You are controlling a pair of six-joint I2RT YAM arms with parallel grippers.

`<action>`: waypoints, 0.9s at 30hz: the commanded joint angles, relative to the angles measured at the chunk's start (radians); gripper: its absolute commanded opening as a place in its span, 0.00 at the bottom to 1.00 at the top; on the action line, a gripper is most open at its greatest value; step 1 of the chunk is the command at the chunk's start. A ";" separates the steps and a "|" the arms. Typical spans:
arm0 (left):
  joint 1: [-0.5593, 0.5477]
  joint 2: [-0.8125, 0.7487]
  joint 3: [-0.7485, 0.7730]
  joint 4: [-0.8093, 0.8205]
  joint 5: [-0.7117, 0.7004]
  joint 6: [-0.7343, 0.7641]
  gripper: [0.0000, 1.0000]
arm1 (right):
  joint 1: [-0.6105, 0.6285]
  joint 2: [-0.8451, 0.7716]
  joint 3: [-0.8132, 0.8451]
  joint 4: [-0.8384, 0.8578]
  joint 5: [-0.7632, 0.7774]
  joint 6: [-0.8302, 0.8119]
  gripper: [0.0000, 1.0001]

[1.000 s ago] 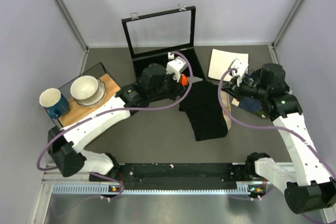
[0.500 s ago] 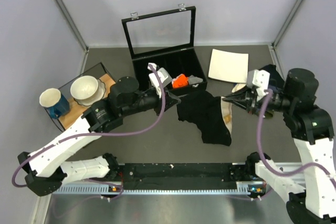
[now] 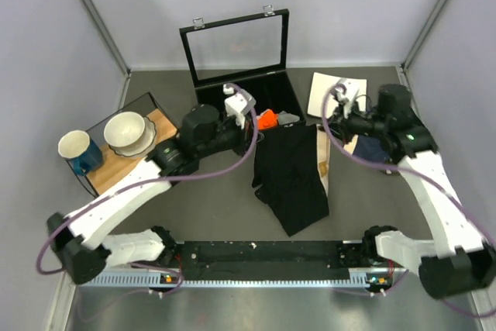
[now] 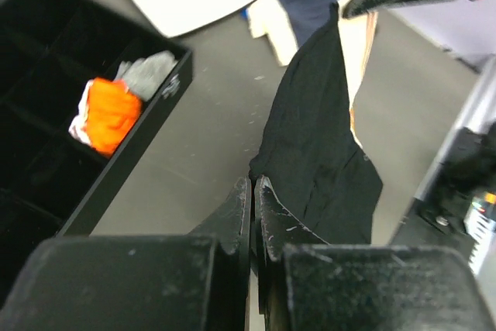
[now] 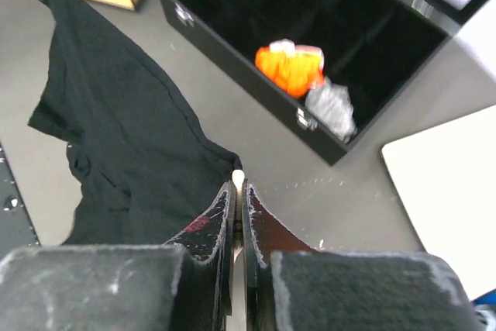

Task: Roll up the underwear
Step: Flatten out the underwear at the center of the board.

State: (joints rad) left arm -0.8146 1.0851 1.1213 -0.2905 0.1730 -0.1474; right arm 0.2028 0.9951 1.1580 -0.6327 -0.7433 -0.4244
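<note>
The black underwear (image 3: 291, 180) is held by its far edge between both grippers, and its lower part trails toward the near edge. Its pale tan waistband (image 3: 324, 167) runs along the right side. My left gripper (image 3: 258, 136) is shut on the far left corner, with black fabric pinched at its tips (image 4: 254, 181). My right gripper (image 3: 322, 123) is shut on the far right corner, where a pale bit of waistband shows at its tips (image 5: 238, 180). The underwear also shows in the left wrist view (image 4: 318, 137) and the right wrist view (image 5: 124, 137).
An open black compartment box (image 3: 232, 98) stands behind the underwear, holding an orange cloth roll (image 3: 266, 119) and a grey cloth (image 3: 287, 118). A white plate (image 3: 329, 91) lies at the back right. A navy garment (image 3: 373, 147) lies under the right arm. A wooden tray (image 3: 159, 125) with a bowl (image 3: 126, 131) and a mug (image 3: 77, 149) stands on the left.
My right gripper and my left gripper have moved only a little. The underwear has moved with them and now hangs longer and narrower.
</note>
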 commanded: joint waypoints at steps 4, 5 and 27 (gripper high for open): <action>0.167 0.431 0.074 0.156 0.040 0.026 0.00 | 0.009 0.404 -0.069 0.342 0.128 0.064 0.00; 0.175 0.508 0.106 0.137 0.031 0.031 0.00 | 0.010 0.436 -0.055 0.343 0.134 0.058 0.00; 0.207 0.507 0.176 0.060 -0.132 0.180 0.00 | 0.012 0.628 0.043 0.354 0.068 0.035 0.09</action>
State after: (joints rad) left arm -0.6147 1.6154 1.3048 -0.2150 0.0578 0.0006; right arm 0.2050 1.6115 1.1671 -0.3027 -0.6575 -0.4007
